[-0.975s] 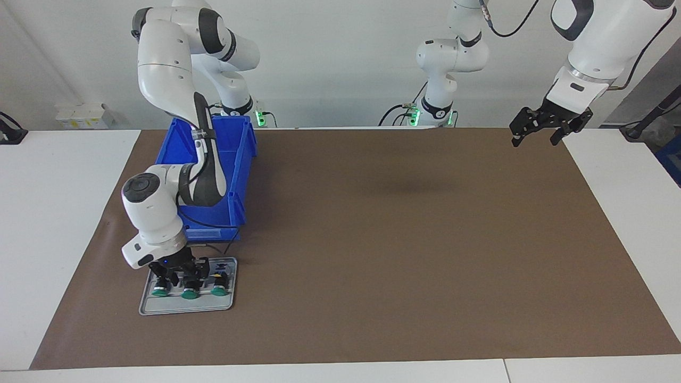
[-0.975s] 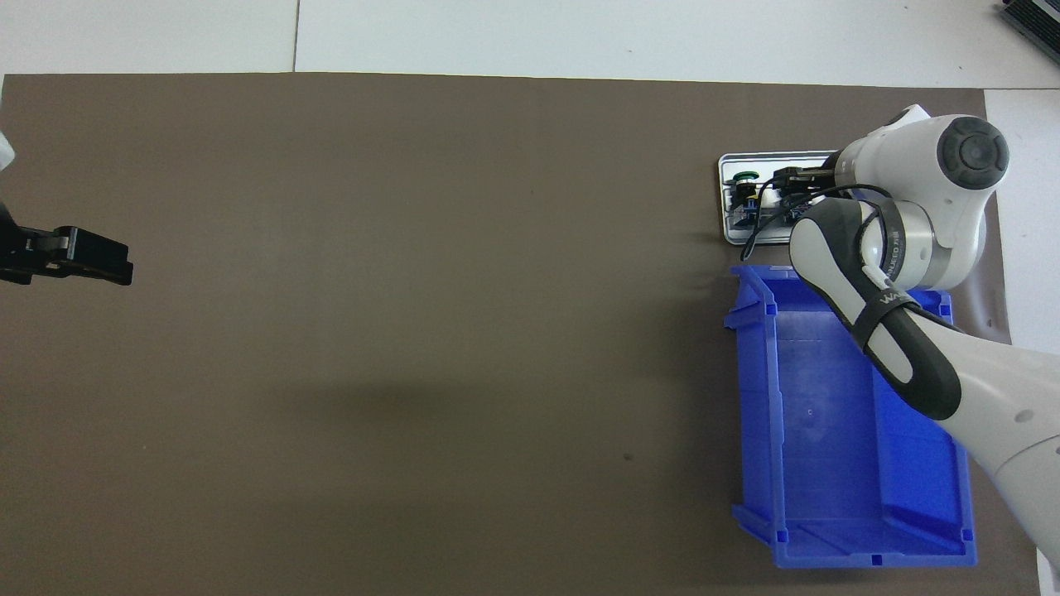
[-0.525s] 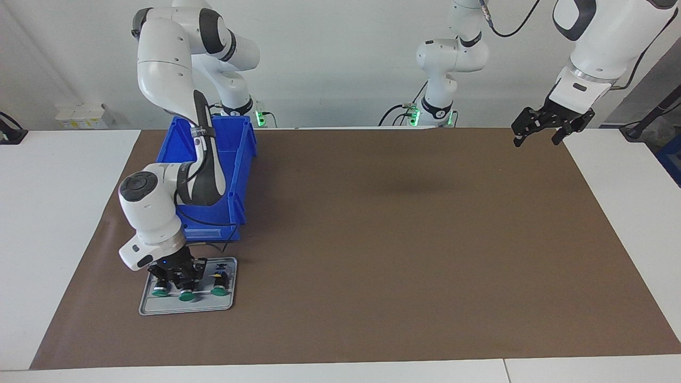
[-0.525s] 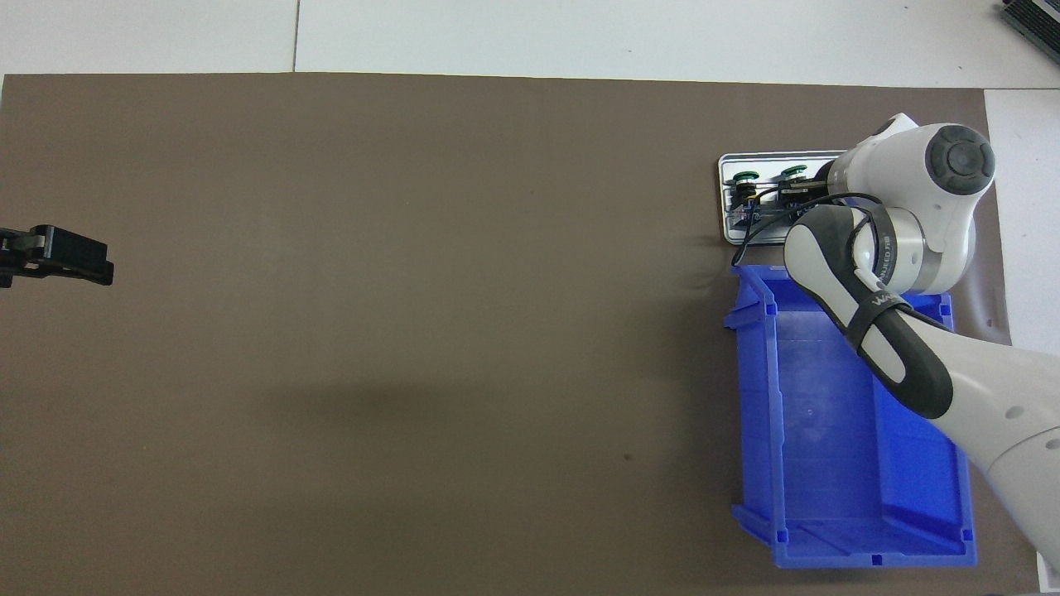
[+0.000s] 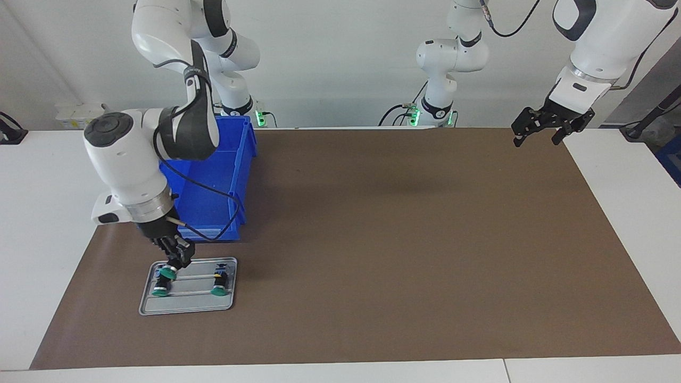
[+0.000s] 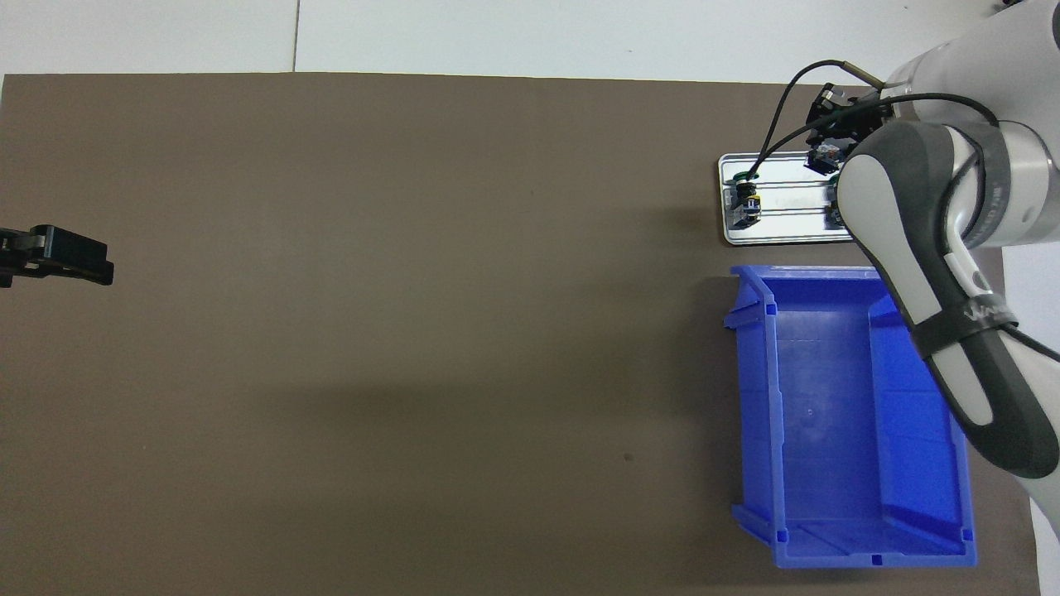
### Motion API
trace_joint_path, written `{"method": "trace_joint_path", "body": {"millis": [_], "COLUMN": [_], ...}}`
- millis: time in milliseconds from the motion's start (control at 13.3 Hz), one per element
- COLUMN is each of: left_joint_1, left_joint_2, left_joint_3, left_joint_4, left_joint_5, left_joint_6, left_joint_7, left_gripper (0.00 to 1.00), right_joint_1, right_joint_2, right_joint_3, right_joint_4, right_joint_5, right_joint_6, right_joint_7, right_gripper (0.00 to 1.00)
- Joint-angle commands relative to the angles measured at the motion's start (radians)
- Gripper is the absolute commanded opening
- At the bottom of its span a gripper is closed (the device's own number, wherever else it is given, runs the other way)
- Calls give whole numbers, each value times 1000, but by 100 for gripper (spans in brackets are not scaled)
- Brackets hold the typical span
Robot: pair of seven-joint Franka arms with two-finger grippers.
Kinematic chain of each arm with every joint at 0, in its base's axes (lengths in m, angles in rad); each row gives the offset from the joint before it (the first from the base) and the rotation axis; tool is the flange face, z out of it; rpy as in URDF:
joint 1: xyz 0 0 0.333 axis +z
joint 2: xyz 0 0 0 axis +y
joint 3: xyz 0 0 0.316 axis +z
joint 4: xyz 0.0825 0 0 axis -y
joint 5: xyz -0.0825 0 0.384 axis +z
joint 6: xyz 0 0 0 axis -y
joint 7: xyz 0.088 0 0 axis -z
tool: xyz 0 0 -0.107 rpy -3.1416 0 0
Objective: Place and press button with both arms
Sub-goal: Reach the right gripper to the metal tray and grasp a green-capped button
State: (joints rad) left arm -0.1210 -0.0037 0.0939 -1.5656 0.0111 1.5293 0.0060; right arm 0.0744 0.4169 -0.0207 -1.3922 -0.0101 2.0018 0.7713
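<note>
1. Green-capped, the button (image 5: 168,273) is pinched in the right gripper (image 5: 174,264), lifted well clear of the grey metal tray (image 5: 186,306) and still over it.
2. The facing view shows that grip plainly. In the overhead view the right gripper's dark fingers show beside the forearm, and the held button can be picked out between them.
3. Two more buttons remain on the tray in the facing view, one (image 5: 159,290) at the tray's end toward the right arm's edge of the table, one (image 5: 217,288) at its other end. The overhead view shows only one of them clearly (image 6: 745,205); the arm covers the place where the other lies.
4. The tray sits on the brown mat (image 5: 404,239) near the mat's corner at the right arm's end, on the edge farthest from the robots, just beside the blue bin (image 5: 218,175).
5. The overhead view looks straight into the bin (image 6: 828,414); in the facing view the arm hides part of its interior.
6. The left gripper (image 5: 536,133) waits in the air over the mat's edge at the left arm's end, about midway along it, fingers spread. The overhead view catches only its dark tip (image 6: 70,257) at the frame's edge.
7. Lettering runs along the right arm's dark forearm strap (image 6: 985,313) in the overhead view, too partial to read.
</note>
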Motion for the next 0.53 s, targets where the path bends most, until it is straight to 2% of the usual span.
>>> {"method": "trace_joint_path", "body": {"millis": [0, 300, 450], "left_joint_1": [3, 3, 3], "left_joint_2": [-29, -29, -29], "left_joint_3": [0, 0, 0], "left_joint_4": [-34, -34, -34], "left_joint_5": [-6, -6, -6], "left_joint_6": [11, 11, 11], "left_joint_7": [-3, -3, -3], "left_gripper": [100, 100, 100], "right_joint_1": [108, 330, 427], "right_joint_2": [-24, -26, 0], "right_joint_3": [7, 7, 7], "right_joint_4": [-11, -44, -54], "right_joint_5": [19, 4, -20], "right_joint_6": [-50, -43, -26], "right_joint_7": [404, 1040, 1230], "right_gripper": [0, 0, 0]}}
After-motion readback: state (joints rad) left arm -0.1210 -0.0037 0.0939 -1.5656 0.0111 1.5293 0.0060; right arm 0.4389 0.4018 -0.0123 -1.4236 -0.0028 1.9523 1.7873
